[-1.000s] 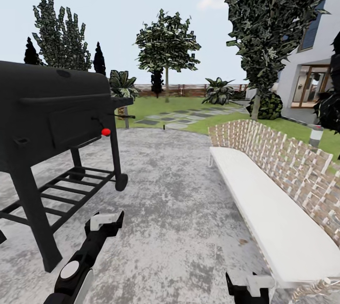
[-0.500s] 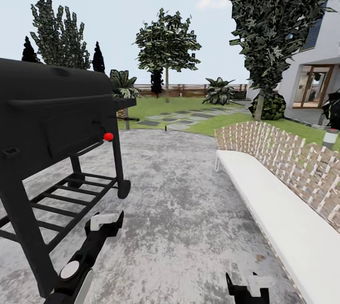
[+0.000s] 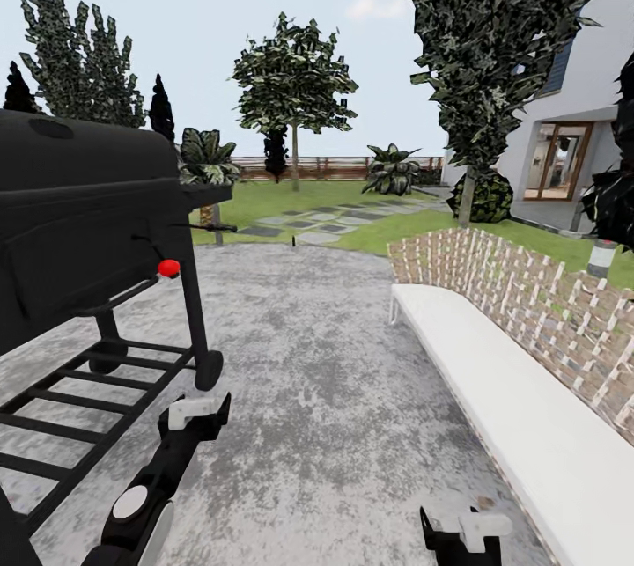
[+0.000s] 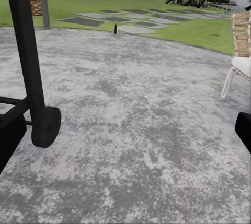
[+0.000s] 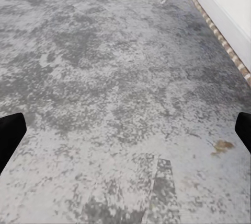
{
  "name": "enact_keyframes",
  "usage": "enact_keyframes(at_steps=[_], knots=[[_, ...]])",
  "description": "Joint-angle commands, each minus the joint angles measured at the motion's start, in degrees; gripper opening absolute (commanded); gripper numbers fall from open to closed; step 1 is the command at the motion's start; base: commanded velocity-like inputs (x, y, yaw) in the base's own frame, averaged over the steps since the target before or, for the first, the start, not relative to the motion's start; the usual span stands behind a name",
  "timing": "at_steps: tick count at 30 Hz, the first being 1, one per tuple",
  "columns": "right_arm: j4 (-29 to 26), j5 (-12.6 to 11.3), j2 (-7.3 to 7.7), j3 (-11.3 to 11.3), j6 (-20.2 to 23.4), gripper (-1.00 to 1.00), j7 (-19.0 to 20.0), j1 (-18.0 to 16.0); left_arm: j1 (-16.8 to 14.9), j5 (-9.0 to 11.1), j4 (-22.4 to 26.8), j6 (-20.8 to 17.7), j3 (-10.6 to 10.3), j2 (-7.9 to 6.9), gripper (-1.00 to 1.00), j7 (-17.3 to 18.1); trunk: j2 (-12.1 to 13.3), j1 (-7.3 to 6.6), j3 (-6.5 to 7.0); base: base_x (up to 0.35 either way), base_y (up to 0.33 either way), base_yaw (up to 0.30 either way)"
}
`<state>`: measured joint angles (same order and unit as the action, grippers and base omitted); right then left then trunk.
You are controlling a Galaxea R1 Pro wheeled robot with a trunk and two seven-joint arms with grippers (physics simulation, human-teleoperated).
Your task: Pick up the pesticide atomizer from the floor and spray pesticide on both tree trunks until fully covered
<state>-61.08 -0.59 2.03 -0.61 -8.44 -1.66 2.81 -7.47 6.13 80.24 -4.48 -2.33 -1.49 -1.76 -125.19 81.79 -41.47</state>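
Both grippers, left and right, spread wide over the stone patio. Black grill left, white bench right. Far ahead at the patio's edge, the pesticide atomizer stands upright; beyond, a tree trunk.

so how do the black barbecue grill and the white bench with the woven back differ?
The black barbecue grill stands at the left of the grey stone patio; the white bench with the woven back runs along its right. The grill is dark, boxy, raised on legs with a wheel; the bench is pale, long and low. Both rest on the patio, flanking the open path ahead.
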Motion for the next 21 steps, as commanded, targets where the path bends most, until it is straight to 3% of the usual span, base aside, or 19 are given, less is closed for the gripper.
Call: enact_keyframes(at_steps=[1, 21], knots=[[0.03, 0.02, 0.0, 0.0, 0.0, 1.0, 0.01, 0.0, 0.0, 0.01, 0.0, 0.0, -0.01, 0.0, 1.0, 0.0, 0.0, 0.0, 0.0, 0.337, 0.0, -0.003], [0.12, 0.01, 0.0, -0.04, 0.0, 1.0, 0.05, 0.0, 0.0, 0.02, 0.0, 0.0, 0.05, 0.0, 1.0, 0.0, 0.0, 0.0, 0.0, 0.337, 0.0, 0.0]])
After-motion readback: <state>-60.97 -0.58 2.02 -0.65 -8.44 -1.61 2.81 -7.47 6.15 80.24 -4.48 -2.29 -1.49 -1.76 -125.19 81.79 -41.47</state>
